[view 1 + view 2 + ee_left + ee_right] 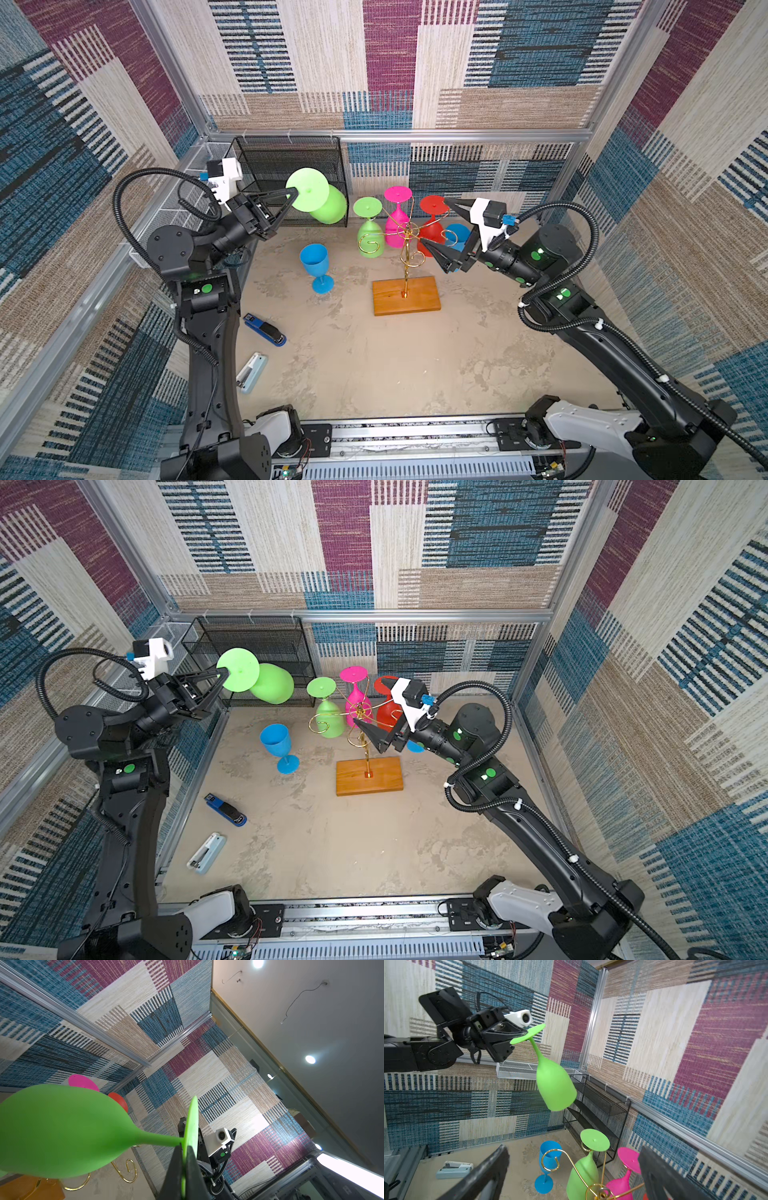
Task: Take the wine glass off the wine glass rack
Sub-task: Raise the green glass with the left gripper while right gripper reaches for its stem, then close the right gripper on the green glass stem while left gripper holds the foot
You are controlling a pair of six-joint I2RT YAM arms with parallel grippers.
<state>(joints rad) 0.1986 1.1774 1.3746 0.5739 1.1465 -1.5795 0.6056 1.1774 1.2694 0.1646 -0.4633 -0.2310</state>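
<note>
Nearest stands the gold wire wine glass rack point(406, 266) on its wooden base. My right gripper point(432, 220) gapes beside it, half hiding a red plastic goblet point(430, 205). Farther back, my left gripper point(293, 193) is clamped on the foot of the lime-green plastic wine glass point(330, 205), held clear of the rack.

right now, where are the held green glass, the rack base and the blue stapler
held green glass point(550, 1078): right wrist view, on its bowl
rack base point(419, 297): a top view, on bare wood
blue stapler point(266, 330): a top view, on its body
</note>
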